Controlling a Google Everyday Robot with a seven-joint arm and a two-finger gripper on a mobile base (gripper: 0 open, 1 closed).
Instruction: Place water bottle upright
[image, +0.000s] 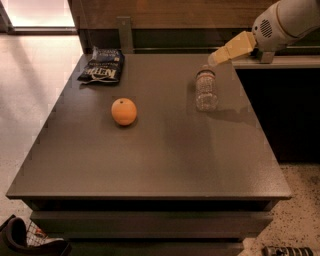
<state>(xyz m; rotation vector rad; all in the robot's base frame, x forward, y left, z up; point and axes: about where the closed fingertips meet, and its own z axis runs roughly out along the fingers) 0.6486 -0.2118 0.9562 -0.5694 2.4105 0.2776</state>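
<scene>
I see the water bottle lying on its side on the table, toward the far right side. The gripper hangs just above and behind the bottle's top; I cannot tell whether they touch. The orange lies left of the bottle, well apart from it. A snack bag lies at the far left corner.
</scene>
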